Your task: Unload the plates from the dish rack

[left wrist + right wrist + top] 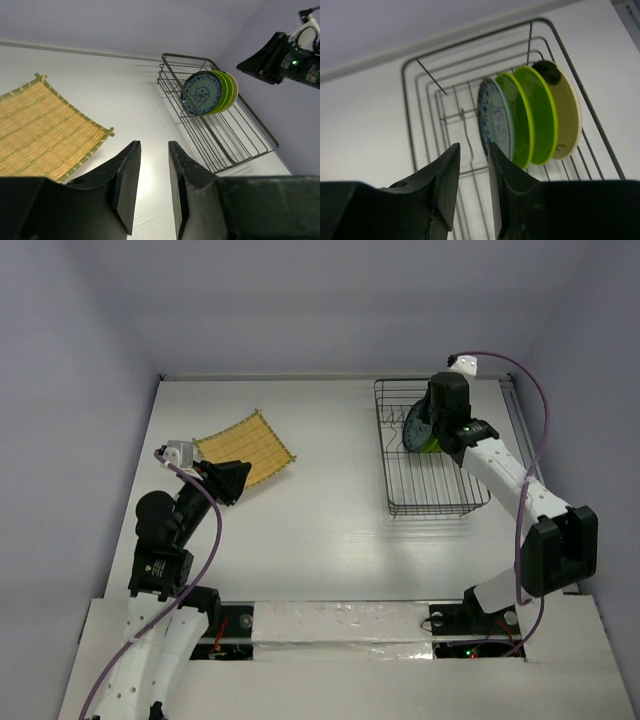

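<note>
The dark wire dish rack (436,512) stands at the far right of the table. Upright in its far half stand a blue-patterned plate (492,122), two lime green plates (540,115) and a cream plate with a dark mark (566,110), packed side by side. My right gripper (437,420) hovers over them, open and empty. In its wrist view (474,146) the right fingertip overlaps the blue plate's edge, and no plate is between the fingers. My left gripper (240,472) is open and empty at the left, and its wrist view (154,144) shows the blue plate (201,93).
A bamboo mat (245,448) lies flat at the far left, just beyond my left gripper, and also shows in the left wrist view (40,125). Bare white table lies between the mat and the rack (185,56). Grey walls enclose the table.
</note>
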{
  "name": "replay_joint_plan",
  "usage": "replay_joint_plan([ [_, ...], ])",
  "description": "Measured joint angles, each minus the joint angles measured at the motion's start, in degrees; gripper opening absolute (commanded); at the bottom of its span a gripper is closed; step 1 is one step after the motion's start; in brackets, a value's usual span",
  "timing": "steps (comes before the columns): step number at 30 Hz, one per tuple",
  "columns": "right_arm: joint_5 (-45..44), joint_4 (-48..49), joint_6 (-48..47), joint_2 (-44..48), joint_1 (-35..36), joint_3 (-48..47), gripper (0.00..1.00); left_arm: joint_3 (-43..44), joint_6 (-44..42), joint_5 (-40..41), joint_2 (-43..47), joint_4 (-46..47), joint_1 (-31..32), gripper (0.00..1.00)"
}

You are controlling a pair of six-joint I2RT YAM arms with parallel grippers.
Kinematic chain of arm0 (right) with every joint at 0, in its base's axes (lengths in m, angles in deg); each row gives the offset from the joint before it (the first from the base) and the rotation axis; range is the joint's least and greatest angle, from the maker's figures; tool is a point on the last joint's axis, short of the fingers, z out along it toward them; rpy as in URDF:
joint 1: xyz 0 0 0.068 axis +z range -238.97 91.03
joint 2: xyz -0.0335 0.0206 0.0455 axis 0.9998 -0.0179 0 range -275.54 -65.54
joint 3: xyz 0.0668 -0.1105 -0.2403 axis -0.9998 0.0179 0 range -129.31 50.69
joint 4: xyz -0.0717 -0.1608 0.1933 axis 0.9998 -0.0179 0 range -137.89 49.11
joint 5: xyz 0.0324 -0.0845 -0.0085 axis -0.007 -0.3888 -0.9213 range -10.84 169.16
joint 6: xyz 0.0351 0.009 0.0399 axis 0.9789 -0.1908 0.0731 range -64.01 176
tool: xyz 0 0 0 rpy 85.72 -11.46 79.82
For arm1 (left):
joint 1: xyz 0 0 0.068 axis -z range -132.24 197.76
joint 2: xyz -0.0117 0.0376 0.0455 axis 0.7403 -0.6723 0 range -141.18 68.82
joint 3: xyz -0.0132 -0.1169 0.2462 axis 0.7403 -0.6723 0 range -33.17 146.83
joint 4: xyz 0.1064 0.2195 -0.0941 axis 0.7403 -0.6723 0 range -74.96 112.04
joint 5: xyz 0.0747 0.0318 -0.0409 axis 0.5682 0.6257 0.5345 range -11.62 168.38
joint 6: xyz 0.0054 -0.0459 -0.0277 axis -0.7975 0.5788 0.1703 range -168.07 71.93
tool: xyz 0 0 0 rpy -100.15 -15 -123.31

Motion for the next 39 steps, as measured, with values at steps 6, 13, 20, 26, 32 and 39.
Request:
replay_joint_plan([
  [6,1.0,-2.4,-2.7,-5.5,-2.7,0.0,0.3,0.0,0.0,0.0,0.1,0.0,0.0,0.28],
  [13,1.9,-3.3,-4.5,-11.1,-4.6,-2.2,0.3,0.0,0.0,0.0,0.1,0.0,0.0,0.29],
  [20,1.0,-3.3,-4.9,-15.7,-5.0,-3.6,0.31,0.0,0.0,0.0,0.1,0.0,0.0,0.29],
  [26,-0.4,-3.3,-5.1,-18.3,-5.0,-4.9,0.22,0.0,0.0,0.0,0.1,0.0,0.0,0.3],
  [32,-2.7,-4.0,-6.3,-17.9,-5.3,-5.0,0.08,0.0,0.0,-0.2,0.1,0.0,0.0,0.3],
  [39,-5.0,-5.7,-7.9,-10.7,-5.3,-5.0,0.05,0.0,0.0,-0.2,0.1,0.0,0.0,0.31],
])
